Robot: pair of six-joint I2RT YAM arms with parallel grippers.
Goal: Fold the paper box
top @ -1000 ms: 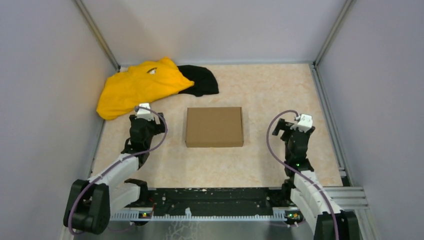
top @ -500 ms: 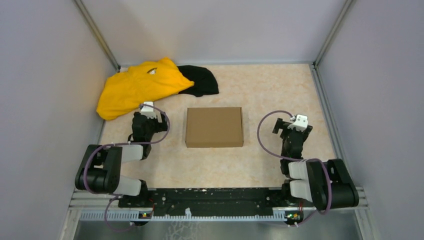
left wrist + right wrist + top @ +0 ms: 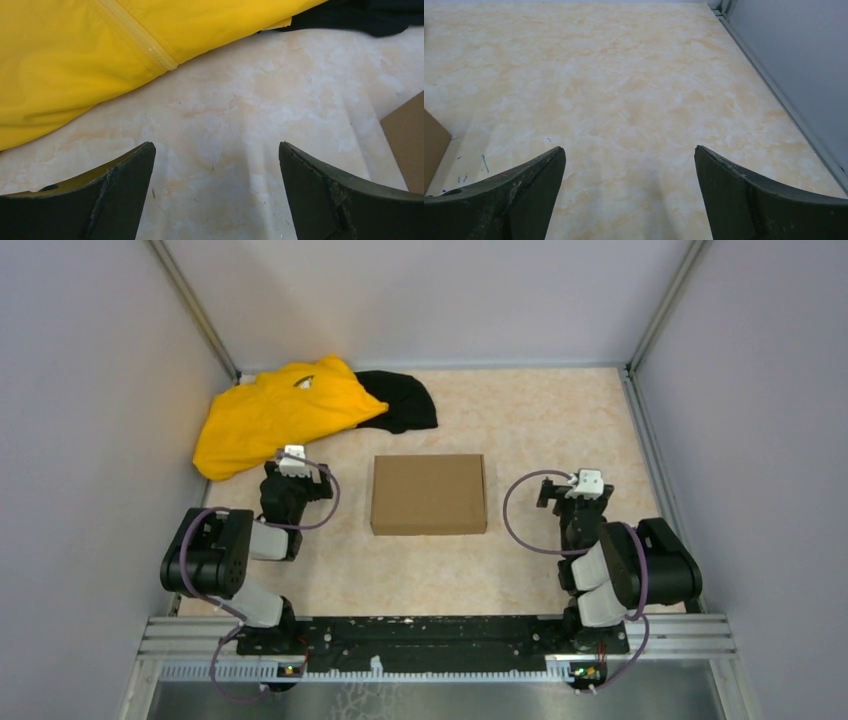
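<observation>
The paper box point(image 3: 429, 493) is lying closed and flat at the middle of the tabletop point(image 3: 540, 420), between the left arm point(image 3: 215, 565) and the right arm point(image 3: 640, 565). Both sets of jaws are standing fully released, grasping nothing, apart from the box. The folding is appearing complete; any parking move should be keeping clear of the box edges and the yellow cloth point(image 3: 270, 415)

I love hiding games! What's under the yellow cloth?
Part of the black cloth tucks under the yellow cloth, on the table. Anything else beneath is covered.
</observation>
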